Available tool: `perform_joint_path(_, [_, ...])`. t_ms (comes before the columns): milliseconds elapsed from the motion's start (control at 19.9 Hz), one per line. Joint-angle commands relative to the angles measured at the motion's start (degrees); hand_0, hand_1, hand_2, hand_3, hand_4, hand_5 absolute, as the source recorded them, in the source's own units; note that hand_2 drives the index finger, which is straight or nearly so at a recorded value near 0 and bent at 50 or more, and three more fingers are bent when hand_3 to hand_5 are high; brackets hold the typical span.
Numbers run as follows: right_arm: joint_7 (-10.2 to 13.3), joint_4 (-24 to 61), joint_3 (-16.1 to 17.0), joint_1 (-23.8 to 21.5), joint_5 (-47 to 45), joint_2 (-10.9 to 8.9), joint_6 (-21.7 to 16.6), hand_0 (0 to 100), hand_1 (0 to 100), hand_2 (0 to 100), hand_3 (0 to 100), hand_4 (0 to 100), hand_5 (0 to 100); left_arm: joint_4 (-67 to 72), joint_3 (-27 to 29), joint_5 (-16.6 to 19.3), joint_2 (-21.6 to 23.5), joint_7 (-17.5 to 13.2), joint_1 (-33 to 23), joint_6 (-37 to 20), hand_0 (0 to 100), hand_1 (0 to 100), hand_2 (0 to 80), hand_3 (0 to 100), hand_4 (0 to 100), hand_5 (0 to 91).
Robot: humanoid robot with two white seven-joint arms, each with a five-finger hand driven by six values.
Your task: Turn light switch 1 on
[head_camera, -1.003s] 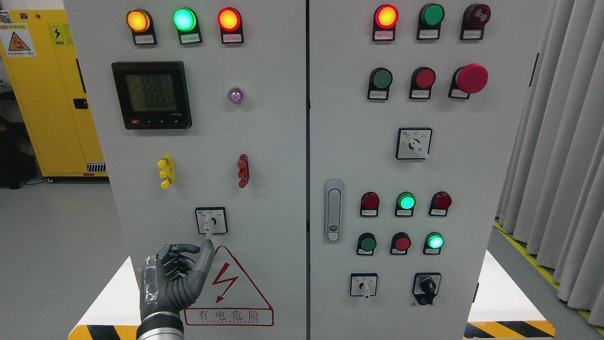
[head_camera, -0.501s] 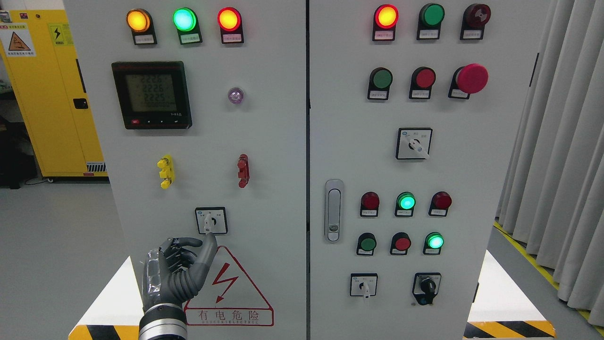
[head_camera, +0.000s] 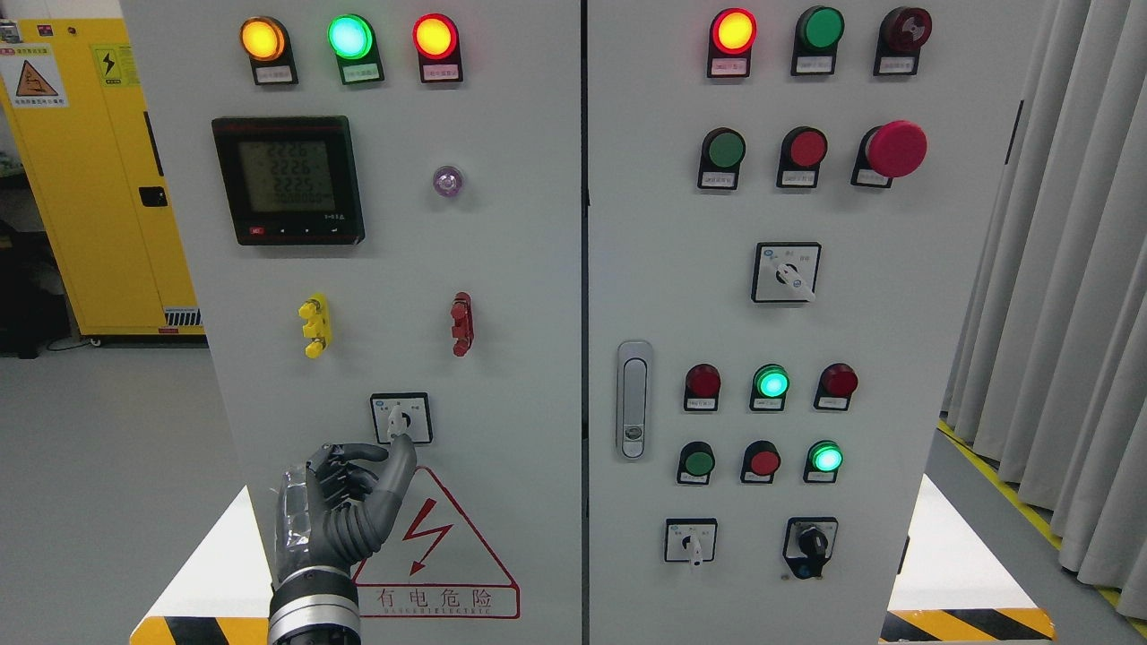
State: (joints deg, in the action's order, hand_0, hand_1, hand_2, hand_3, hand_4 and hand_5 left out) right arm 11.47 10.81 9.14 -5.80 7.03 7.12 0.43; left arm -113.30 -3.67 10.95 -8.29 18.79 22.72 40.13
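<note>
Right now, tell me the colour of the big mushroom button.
Red big mushroom button, clearest in head view.

Digital meter (head_camera: 288,179) mounted upper left of grey cabinet, display lit. Red mushroom button (head_camera: 895,149) upper right. Door handle (head_camera: 633,399) on right door, near the centre seam. Yellow cabinet (head_camera: 85,170) stands far left. Grey curtain (head_camera: 1066,296) hangs right.
</note>
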Motion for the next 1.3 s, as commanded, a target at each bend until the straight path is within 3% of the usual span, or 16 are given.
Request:
perform_joint_path(0, [0.0, 0.0, 0.0, 0.0, 0.0, 0.00, 0.0, 0, 50, 4, 0, 0, 0, 1.0, -0.3, 0.0, -0.1, 0.0, 0.7, -0.1, 23, 67, 56.2, 88, 89, 82.8])
perform_joint_path(1253, [0.0, 0.0, 0.0, 0.0, 0.0, 0.00, 0.0, 0, 50, 4, 0, 0, 0, 2.2, -0.3, 1.5, -0.3, 0.1, 2.2, 0.1, 25, 66, 57.4, 88, 89, 83.1])
